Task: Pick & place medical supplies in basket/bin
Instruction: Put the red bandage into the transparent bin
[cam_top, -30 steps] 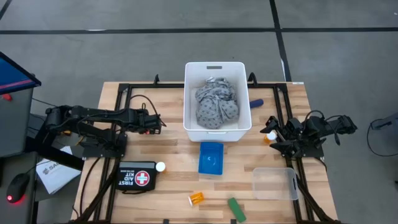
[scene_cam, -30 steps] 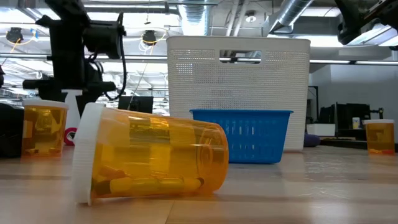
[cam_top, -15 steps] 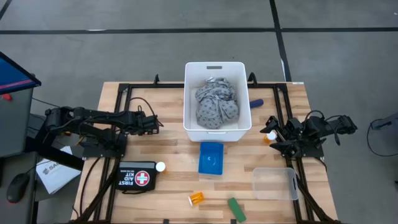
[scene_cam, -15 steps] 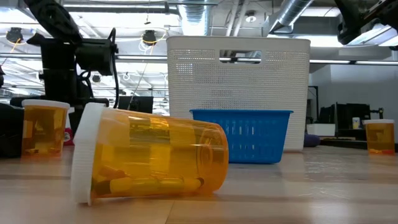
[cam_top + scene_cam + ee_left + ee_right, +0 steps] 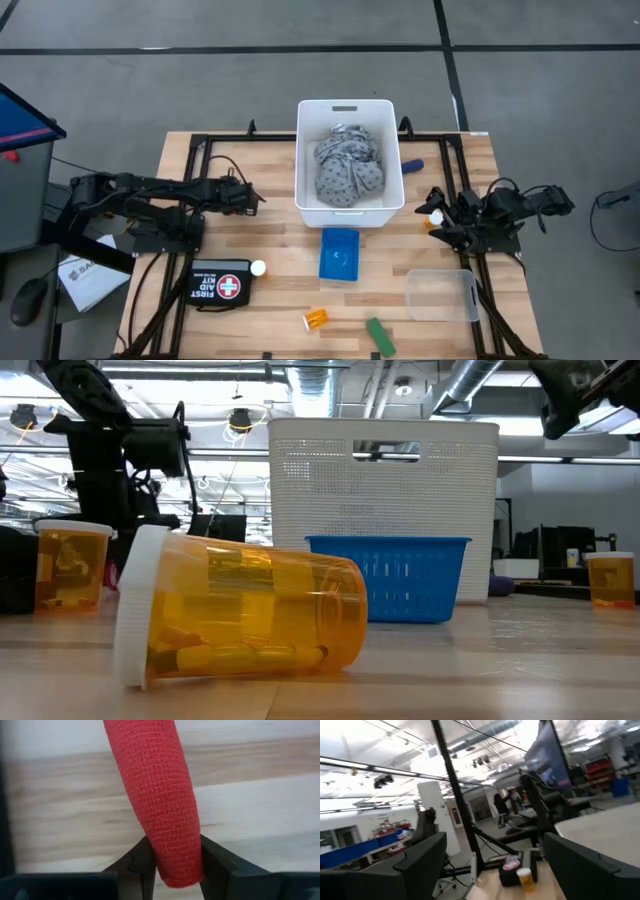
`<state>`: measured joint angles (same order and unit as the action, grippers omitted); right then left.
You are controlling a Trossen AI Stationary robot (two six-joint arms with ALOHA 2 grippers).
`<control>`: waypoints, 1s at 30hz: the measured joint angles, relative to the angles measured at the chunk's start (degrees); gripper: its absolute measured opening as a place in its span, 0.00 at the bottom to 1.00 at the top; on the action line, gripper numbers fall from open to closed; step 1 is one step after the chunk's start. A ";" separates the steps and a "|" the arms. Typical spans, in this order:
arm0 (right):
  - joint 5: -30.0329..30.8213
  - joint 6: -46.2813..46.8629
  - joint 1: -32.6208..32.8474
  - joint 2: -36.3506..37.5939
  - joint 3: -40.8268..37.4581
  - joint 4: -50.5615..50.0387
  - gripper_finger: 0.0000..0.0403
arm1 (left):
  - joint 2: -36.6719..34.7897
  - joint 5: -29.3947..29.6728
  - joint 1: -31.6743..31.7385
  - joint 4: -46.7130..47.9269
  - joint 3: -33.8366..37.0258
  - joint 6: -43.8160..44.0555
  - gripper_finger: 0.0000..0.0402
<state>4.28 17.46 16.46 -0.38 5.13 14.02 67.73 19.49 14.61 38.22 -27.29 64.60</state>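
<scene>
My left gripper (image 5: 250, 197) is left of the white bin (image 5: 304, 200) and shut on a red wrap roll (image 5: 160, 795). Grey patterned cloth (image 5: 348, 165) lies in the bin. My right gripper (image 5: 436, 216) is open right of the bin, beside an upright orange pill bottle (image 5: 437, 213). Another pill bottle (image 5: 316, 319) lies on its side near the table's near edge, large in the low view (image 5: 240, 615). A third (image 5: 258, 268) stands by the first aid kit. A green stick (image 5: 379, 336) lies at the near edge and a blue stick (image 5: 412, 165) right of the bin. My left gripper pinches the red roll's near end (image 5: 177, 870) between its two fingers (image 5: 142, 865). The fingers lie along the roll, which sticks out past them over the wooden tabletop. Whether the far end rests on the table, I cannot tell.
A small blue basket (image 5: 340, 253) sits just near-side of the bin, and a clear plastic container (image 5: 440, 295) stands at the near right. The black first aid kit (image 5: 218, 283) lies at the near left. Black frame rails (image 5: 200, 150) run along the table's sides.
In the low view my left arm has dropped a little and its fingers have closed on the red roll. My right gripper has edged slightly toward the bin. The bottles, sticks and cloth have stayed put.
</scene>
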 joint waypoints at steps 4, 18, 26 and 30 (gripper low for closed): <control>0.45 2.26 -0.06 0.00 0.00 -0.53 0.82 | -4.83 -2.47 -1.74 -2.55 0.00 -6.03 0.26; -2.81 -0.78 0.46 0.02 0.00 6.16 0.82 | -32.29 -6.42 -19.04 -17.07 -0.02 -24.23 0.25; -4.43 -5.98 2.51 -2.76 0.04 9.36 0.82 | -33.51 -6.11 -27.40 -43.61 -0.11 -39.30 0.25; -4.41 -7.19 3.13 -7.55 0.00 13.69 0.82 | -28.81 -5.99 -29.32 -54.60 -0.11 -47.62 0.25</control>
<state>-0.13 10.27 19.58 -7.93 5.13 27.71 38.92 13.50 -14.71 -16.38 -27.40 16.98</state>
